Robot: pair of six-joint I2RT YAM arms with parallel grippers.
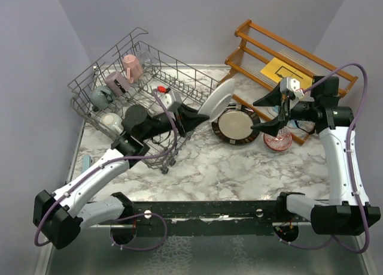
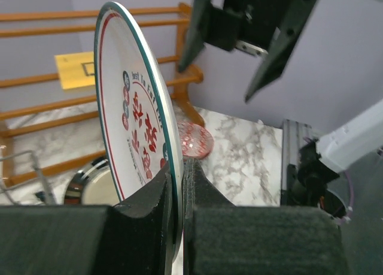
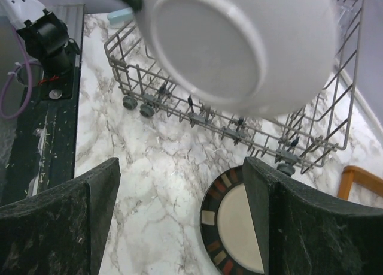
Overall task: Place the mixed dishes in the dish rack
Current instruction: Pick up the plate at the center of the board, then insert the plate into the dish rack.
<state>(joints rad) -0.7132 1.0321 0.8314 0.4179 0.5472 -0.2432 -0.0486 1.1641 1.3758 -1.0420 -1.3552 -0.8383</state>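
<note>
My left gripper (image 1: 200,114) is shut on the rim of a white plate with red characters and a thin green edge (image 1: 219,100). It holds the plate upright just past the right end of the grey wire dish rack (image 1: 179,77). The left wrist view shows the pads (image 2: 194,191) pinching the plate (image 2: 134,119). Pink (image 1: 131,67), mauve (image 1: 115,82), grey-teal (image 1: 102,97) and cream (image 1: 112,122) mugs sit in the rack. My right gripper (image 1: 266,112) is open and empty above a black-rimmed plate (image 1: 235,125) and a red bowl (image 1: 278,141). The right wrist view shows this gripper (image 3: 182,185) above the black-rimmed plate (image 3: 239,227).
The orange-brown wooden shelf (image 1: 311,62) with a yellow sheet (image 1: 286,70) stands at the back right, close behind my right arm. The rack's wheels (image 3: 134,104) rest on the marble table (image 1: 239,167). Walls close in on the left, back and right.
</note>
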